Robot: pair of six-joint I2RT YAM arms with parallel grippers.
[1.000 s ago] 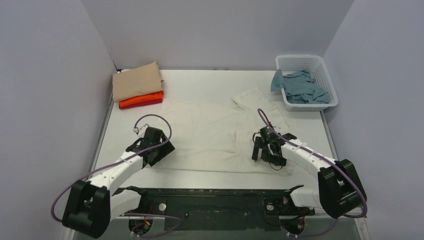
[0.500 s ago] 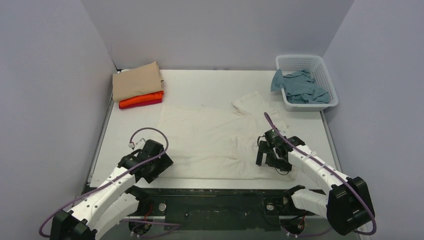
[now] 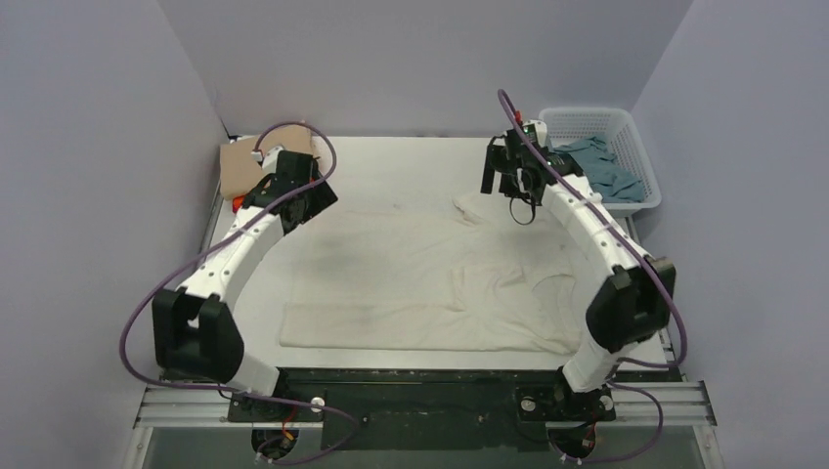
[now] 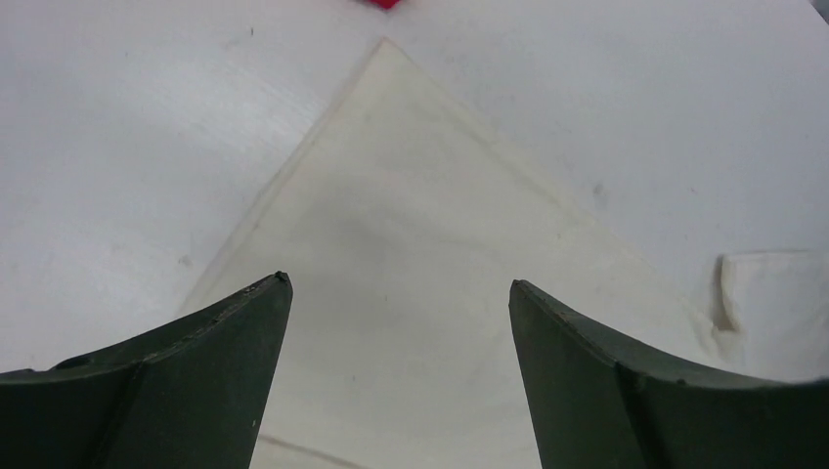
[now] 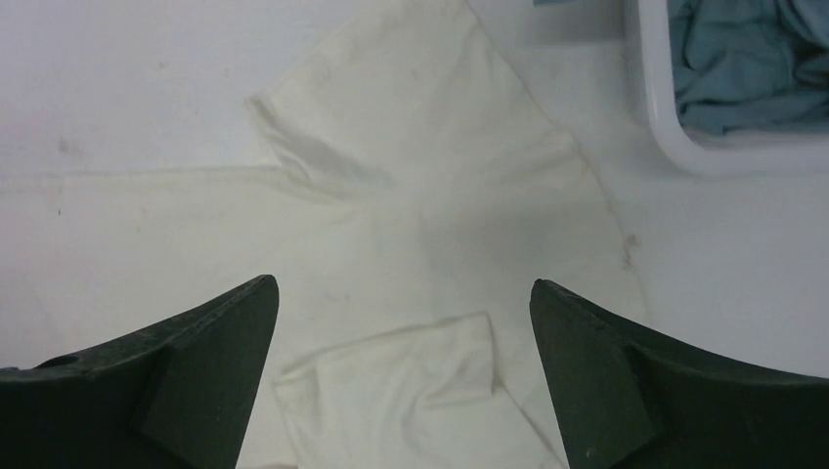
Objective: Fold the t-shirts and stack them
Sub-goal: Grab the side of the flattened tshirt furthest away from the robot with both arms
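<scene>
Both grippers are held wide open and empty above the spread shirt. The left gripper (image 3: 315, 202) is poised short of its far left corner, and the right gripper (image 3: 516, 195) short of the far right sleeve.

The white table (image 3: 411, 161) is mostly taken up by the large cream t-shirt (image 3: 430, 274). It is laid flat with its long axis running left to right. In the left wrist view the pointed corner of the cloth (image 4: 411, 225) is framed between the dark fingers, below and ahead of them. In the right wrist view the sleeve (image 5: 391, 117) is seen beyond the fingertips, with a second folded flap (image 5: 411, 381) lying nearer. Each far corner is thus nearer to the arm on its own side. A grasp of the far edge is judged to be the step in hand, each gripper needing to be moved farther out and down.

Counted by size:
- One cream tee is spread on the table.
- One white lattice basket (image 3: 626, 122) stands at the far right.
- One grey-blue t-shirt (image 3: 596, 168) is bundled inside the basket; whether more lie under it cannot be told.
- One folded stack sits at the far left, where a tan t-shirt (image 3: 235, 164) lies on top and an orange sliver (image 3: 238, 198) shows beneath. The rest of the stack is hidden by the left arm.
</scene>
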